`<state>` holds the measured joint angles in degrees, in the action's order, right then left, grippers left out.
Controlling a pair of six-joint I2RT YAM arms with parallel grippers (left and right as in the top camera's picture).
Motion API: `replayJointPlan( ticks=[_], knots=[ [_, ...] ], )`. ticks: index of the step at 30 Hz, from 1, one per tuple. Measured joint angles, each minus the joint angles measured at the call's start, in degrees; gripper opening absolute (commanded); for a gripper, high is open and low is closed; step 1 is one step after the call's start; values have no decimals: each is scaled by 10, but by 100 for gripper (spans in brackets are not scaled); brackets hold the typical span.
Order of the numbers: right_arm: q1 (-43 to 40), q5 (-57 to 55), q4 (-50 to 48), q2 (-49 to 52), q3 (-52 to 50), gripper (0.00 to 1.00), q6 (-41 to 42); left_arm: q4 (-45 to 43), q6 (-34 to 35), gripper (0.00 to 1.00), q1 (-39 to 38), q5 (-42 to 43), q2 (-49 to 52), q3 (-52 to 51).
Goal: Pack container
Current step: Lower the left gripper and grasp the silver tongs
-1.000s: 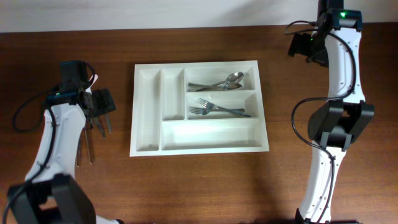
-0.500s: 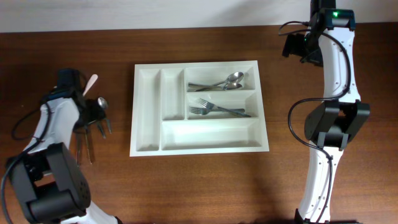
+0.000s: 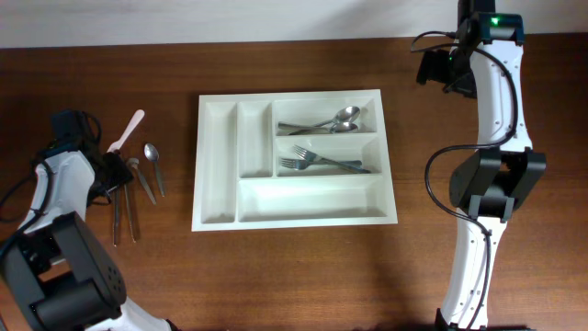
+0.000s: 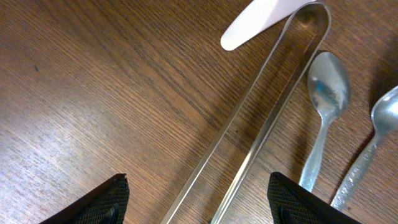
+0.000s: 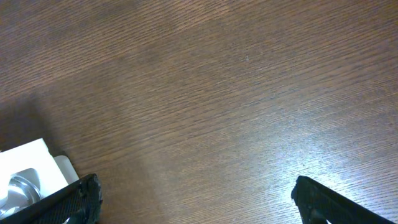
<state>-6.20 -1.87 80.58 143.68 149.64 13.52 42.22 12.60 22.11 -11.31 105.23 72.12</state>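
container (image 3: 312, 198) lay mid-table, spoons (image 3: 335, 120) and forks (image 3: 317, 162) in two compartments. left tool (image 4: 199, 208), jaws apart and empty, straddled tongs (image 4: 267, 127) near the left edge; closing could squeeze the springy arms and slip. right tool (image 5: 196, 205) gaped, empty.

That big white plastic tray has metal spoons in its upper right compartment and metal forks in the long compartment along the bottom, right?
Not quite. In the white plastic cutlery tray the metal spoons are upper right, but the metal forks lie in the medium compartment just below them. The long bottom compartment holds nothing. The overhead view shows it.
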Motion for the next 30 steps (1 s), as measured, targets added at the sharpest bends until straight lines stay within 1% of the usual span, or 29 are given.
replayJointPlan(
  ticks=[7, 12, 13, 17, 19, 24, 27, 28, 30],
  knots=[
    [0, 0, 0, 0, 0, 99, 0, -11, -15, 74, 0, 4, 64, 1],
    [0, 0, 0, 0, 0, 99, 0, -14, -23, 72, 0, 6, 76, 4],
    [0, 0, 0, 0, 0, 99, 0, -16, -23, 69, 0, 6, 76, 4],
    [0, 0, 0, 0, 0, 99, 0, -26, -28, 46, 0, 8, 76, 4],
    [0, 0, 0, 0, 0, 99, 0, -26, -28, 38, 0, 8, 76, 4],
    [0, 0, 0, 0, 0, 99, 0, -26, -30, 35, 0, 8, 76, 4],
    [0, 0, 0, 0, 0, 99, 0, -26, -30, 30, 0, 8, 76, 4],
    [0, 0, 0, 0, 0, 99, 0, -26, -29, 28, 0, 8, 76, 4],
    [0, 0, 1, 0, 0, 99, 0, -26, -29, 17, 0, 8, 76, 4]
  ],
)
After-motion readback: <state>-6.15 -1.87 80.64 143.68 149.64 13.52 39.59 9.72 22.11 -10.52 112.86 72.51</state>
